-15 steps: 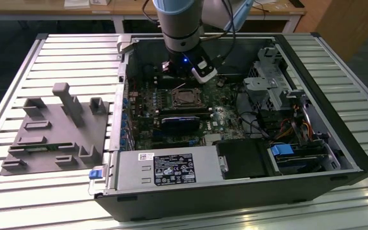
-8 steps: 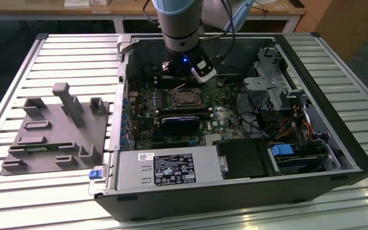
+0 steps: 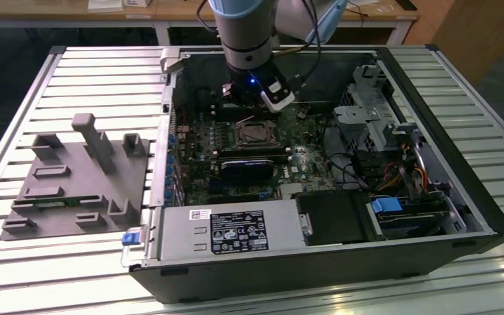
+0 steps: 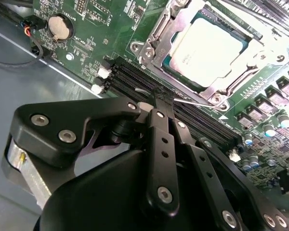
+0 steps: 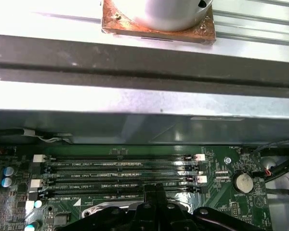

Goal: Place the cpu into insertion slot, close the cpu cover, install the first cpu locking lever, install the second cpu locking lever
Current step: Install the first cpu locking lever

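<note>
Just past the fingers, pinched together at a thin lever, cpu sits in slot under the closed cover; a slip off the springy lever would likely scrape the memory slots beneath.

Standing at the exterior view's near edge, I take the insertion slot as the dial's centre, with twelve o'clock pointing to the far edge. The open computer case lies on the slatted table. Outside it, at nine o'clock, sits the fixture tray. The slot is mid-motherboard. The gripper hangs at twelve o'clock, over the memory slots. A block-shaped card lies at six, with the power supply beyond it by the near wall. The drive cage stands at two o'clock. In the second wrist view the cpu lies in the slot, with the cpu cover down over its edges.
</note>
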You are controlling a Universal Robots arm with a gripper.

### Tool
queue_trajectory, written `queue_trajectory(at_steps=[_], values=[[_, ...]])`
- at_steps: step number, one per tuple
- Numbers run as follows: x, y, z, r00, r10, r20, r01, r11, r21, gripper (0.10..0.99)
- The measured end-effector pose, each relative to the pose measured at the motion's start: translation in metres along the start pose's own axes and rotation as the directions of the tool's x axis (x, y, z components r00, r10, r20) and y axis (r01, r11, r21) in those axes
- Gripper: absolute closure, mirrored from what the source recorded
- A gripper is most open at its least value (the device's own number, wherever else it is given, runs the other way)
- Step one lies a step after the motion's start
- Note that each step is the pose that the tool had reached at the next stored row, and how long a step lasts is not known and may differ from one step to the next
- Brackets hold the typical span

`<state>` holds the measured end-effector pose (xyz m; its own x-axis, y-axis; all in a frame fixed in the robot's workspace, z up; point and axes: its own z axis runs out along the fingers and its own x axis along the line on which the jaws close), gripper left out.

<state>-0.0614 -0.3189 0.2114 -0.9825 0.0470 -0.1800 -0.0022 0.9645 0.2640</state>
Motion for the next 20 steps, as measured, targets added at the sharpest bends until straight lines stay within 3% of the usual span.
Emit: queue_trajectory(at_steps=[5,13,20], values=[[0.0005,0.0006,0.0021,0.9999,0.014,0.0050,-0.015,0.9997,0.022,0.984],[0.0012,0.0006,0.0058,0.9994,0.032,0.0118,-0.033,0.9983,0.047,0.984],[0.0017,0.0055,0.0084,0.9990,0.042,0.0152,-0.043,0.9975,0.055,0.984]])
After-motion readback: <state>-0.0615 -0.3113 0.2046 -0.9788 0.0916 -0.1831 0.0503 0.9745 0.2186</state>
